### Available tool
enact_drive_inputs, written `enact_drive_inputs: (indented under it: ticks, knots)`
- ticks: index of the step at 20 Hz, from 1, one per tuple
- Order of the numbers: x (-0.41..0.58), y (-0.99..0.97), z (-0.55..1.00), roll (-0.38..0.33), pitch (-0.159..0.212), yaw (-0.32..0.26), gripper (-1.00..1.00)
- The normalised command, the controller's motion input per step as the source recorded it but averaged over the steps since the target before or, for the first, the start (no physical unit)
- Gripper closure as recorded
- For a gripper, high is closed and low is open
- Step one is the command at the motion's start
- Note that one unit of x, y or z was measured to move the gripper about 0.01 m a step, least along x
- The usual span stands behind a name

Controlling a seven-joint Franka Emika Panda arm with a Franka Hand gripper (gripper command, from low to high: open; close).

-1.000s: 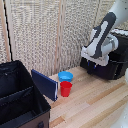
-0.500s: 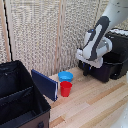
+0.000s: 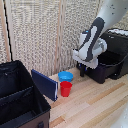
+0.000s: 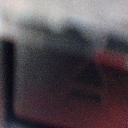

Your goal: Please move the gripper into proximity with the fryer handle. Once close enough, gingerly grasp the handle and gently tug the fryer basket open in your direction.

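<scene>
Since the earlier frames the arm is swinging away from the fryer toward the exterior view's left, and the gripper [image 3: 82, 71] is coming along with it, now hanging off the fryer's front corner. The fryer basket [image 3: 102, 70] is looking partly drawn out of the black body, front end jutting toward the left with an open cavity showing on top; hard to be sure at this resolution.

Fryer handle: can't pick it out cleanly. It would be sitting at the basket's front face, right between the fingers, and everything there is merging into black. Still, the gripper most likely has hold of the handle; open or closed, I can't tell. Wrist view is pure blur, dark mass with a reddish patch, giving nothing usable.

Nearby on the tabletop [image 3: 95, 105]: blue bowl [image 3: 65, 76] and red cup [image 3: 65, 88] just left of the fryer, big black case [image 3: 20, 100] further left, the bowl close ahead in the pull path.

Progress, my read: approach is done, pull is likely underway. Remaining: finishing the draw-out toward the left, gently.
</scene>
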Motion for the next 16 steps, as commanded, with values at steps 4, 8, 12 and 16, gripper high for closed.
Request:
enact_drive_inputs:
  ticks: [4, 8, 12, 16]
  knots:
    - [-0.39, 0.2, -0.1, -0.004, 0.002, 0.22, 1.0]
    - [-0.381, 0.25, -0.12, -0.02, 0.0, 0.194, 1.0]
    - [-0.041, 0.32, -0.04, -0.052, -0.003, 0.066, -1.0]
    - [0.0, 0.07, 0.38, -0.005, 0.022, -0.008, -1.0]
